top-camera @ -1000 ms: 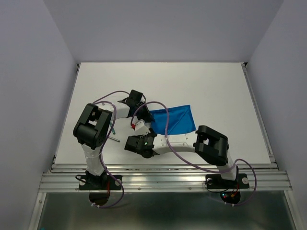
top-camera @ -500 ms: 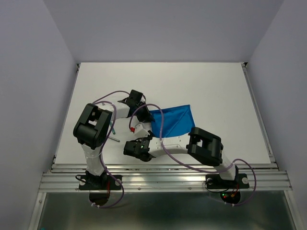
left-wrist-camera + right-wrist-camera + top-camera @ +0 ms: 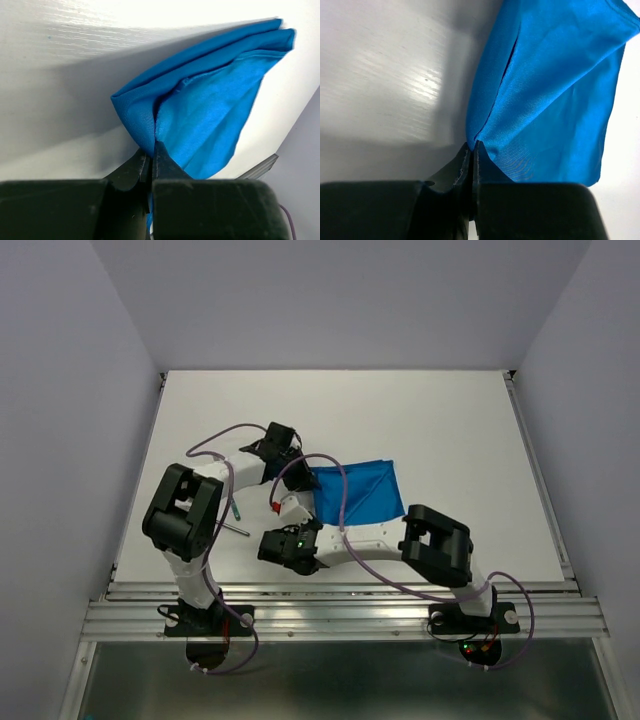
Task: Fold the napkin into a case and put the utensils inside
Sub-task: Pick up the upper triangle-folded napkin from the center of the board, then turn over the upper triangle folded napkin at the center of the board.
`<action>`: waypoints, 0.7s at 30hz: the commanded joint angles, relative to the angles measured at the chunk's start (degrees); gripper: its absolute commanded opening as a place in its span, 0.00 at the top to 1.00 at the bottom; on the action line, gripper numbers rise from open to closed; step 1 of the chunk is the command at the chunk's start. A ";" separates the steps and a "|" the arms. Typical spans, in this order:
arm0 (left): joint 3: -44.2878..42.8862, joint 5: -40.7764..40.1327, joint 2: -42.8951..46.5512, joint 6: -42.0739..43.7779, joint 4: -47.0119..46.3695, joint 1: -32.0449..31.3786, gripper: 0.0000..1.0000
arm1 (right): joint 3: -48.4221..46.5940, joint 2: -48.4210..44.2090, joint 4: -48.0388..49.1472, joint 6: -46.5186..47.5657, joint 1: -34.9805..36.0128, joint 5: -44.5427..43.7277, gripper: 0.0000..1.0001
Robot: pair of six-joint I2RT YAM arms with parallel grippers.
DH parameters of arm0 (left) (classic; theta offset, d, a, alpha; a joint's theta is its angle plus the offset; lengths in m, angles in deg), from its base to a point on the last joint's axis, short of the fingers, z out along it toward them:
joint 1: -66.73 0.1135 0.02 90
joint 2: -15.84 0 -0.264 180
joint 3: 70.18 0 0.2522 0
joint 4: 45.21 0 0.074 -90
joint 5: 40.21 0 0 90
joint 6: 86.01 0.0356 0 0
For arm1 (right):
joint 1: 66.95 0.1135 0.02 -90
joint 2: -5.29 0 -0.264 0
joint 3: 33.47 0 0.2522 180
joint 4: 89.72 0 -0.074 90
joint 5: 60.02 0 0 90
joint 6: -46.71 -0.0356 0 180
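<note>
**Item: napkin** (image 3: 362, 490). Bright blue cloth, already doubled into layers. It lies mid-table (image 3: 450, 420), with its long axis running left to right. Its right edge rests flat on the table. The left edge is gathered up at two pinch points.

**Item: left end effector** (image 3: 151, 153). Fingers together, clamped on the far-left corner of the napkin. In the left wrist view the layers fan away from the grip.

**Item: right end effector** (image 3: 472, 149). Fingers together, clamped on the near-left corner. The cloth hangs away from the pinch in a single crease.

**Governing relation:** the whole napkin lies to the right of both end effectors, which stand side by side along its left edge, one far and one near. Any fold made from this hold would likely carry that left edge rightward over the body of the cloth. The two grips would need to travel level, or the edge will skew.

**Item: utensils.** A teal-handled piece (image 3: 236, 510) and a grey metal piece (image 3: 238, 530) lie left of the napkin, apart from it. They are closer to the left arm and are not yet in any case.
</note>
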 commanded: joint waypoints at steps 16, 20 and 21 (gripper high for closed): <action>-14.31 -18.43 26.04 8.42 25.71 16.17 1.00 | -23.86 -4.17 13.57 8.71 0.35 23.19 0.99; -23.61 -27.38 28.77 10.52 31.59 17.06 1.00 | -28.26 -4.51 17.79 9.24 0.35 29.42 0.99; -25.21 -28.19 28.78 10.70 32.13 17.06 1.00 | -28.70 -4.86 18.66 9.33 0.35 30.13 0.99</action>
